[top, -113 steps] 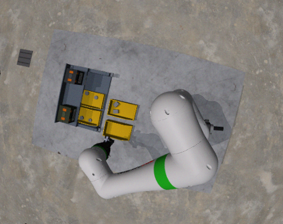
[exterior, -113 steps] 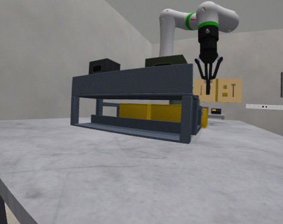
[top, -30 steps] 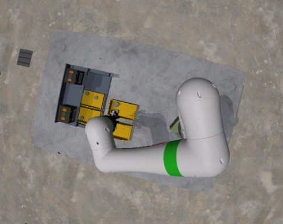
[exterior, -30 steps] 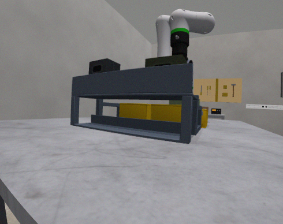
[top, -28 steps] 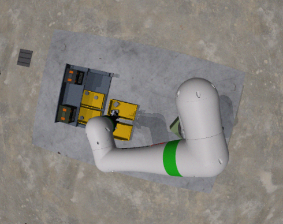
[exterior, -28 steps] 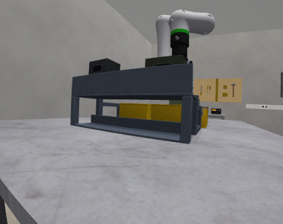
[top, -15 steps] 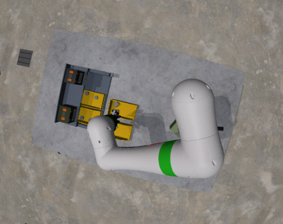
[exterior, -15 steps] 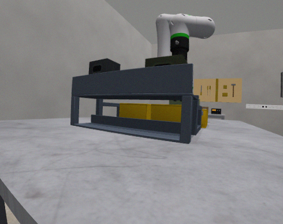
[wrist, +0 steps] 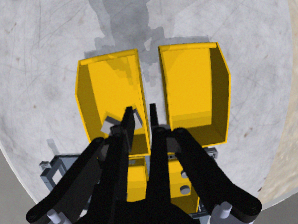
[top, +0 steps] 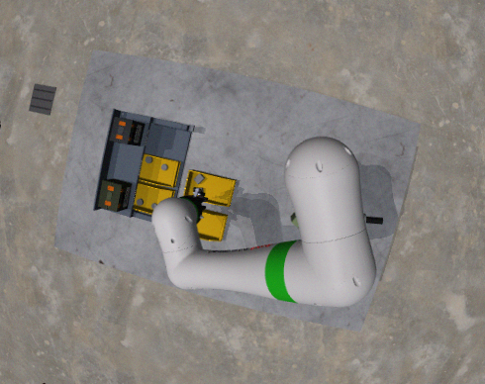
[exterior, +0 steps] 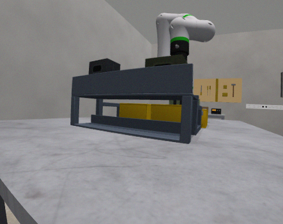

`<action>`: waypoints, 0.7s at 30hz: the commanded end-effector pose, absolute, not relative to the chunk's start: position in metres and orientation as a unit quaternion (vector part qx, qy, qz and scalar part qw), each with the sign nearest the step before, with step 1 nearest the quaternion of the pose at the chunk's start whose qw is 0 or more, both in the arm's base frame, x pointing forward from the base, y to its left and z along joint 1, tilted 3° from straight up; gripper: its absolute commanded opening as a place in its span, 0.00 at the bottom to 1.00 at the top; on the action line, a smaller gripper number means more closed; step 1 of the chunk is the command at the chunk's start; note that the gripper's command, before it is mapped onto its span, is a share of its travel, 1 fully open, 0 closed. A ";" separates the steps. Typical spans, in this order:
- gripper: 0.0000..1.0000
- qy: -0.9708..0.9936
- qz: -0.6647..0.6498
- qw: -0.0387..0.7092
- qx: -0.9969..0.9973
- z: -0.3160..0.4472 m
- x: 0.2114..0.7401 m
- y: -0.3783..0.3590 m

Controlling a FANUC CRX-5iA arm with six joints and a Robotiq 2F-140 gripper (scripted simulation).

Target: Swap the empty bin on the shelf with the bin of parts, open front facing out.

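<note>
The bin with the parts (top: 220,188) (wrist: 107,80) stands upright on the table in front of the shelf, with grey parts (top: 199,178) (wrist: 109,123) near its shelf-side end. The empty bin (top: 212,228) (wrist: 187,85) stands upright beside it, a narrow gap between them. My gripper (top: 198,193) (wrist: 142,114) points down with its fingers a little apart. In the wrist view one finger is over the inside of the parts bin, the other over the gap, with that bin's side wall between them. No grip on the wall shows. The fingertips are hidden in the exterior view.
The shelf (top: 123,163) (exterior: 131,84) holds two yellow bins (top: 157,170) (exterior: 166,112) side by side, with grey round parts in them. The slot (top: 167,141) beside them is bare. Two dark boxes (top: 114,195) (exterior: 103,66) sit on top. A green object (top: 294,219) is partly hidden by the arm.
</note>
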State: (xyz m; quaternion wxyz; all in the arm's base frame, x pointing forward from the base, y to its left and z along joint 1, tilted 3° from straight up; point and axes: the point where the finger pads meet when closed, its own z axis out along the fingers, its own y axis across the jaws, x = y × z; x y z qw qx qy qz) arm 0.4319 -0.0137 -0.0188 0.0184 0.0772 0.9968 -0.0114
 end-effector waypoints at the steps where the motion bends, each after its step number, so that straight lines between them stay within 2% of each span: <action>1: 0.24 0.997 -0.011 0.019 0.077 -0.020 0.433 -0.014; 21: 0.24 0.997 -0.011 0.019 0.077 -0.022 0.433 -0.014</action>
